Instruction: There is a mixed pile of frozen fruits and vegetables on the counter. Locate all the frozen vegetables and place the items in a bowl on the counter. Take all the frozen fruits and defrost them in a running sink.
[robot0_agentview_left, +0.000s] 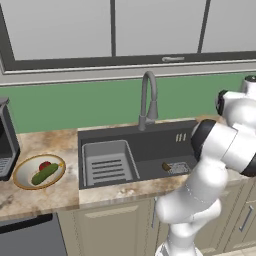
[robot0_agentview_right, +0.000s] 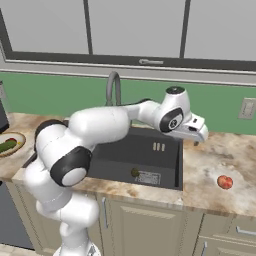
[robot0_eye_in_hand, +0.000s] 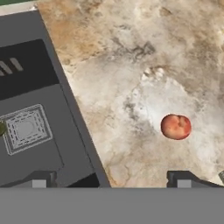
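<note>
A reddish-orange round fruit (robot0_eye_in_hand: 176, 127) lies on the marbled counter to the right of the sink; it also shows in the right base view as the fruit (robot0_agentview_right: 225, 182). My gripper (robot0_agentview_right: 195, 140) hovers above the counter between the sink's right rim and that fruit, open, with nothing between its fingertips (robot0_eye_in_hand: 183, 180). A small brownish-green item (robot0_agentview_right: 134, 172) rests on the sink floor beside the drain. At the far left stands a bowl (robot0_agentview_left: 20, 177) holding a green cucumber (robot0_agentview_left: 45, 173) and a small red item (robot0_agentview_left: 44, 164).
The dark sink (robot0_agentview_left: 150, 145) has a grey rack (robot0_agentview_left: 107, 162) in its left half and a curved faucet (robot0_agentview_left: 148, 97) behind it. A dark appliance (robot0_agentview_left: 6, 142) stands at the far left. The green wall carries an outlet (robot0_agentview_right: 247, 108).
</note>
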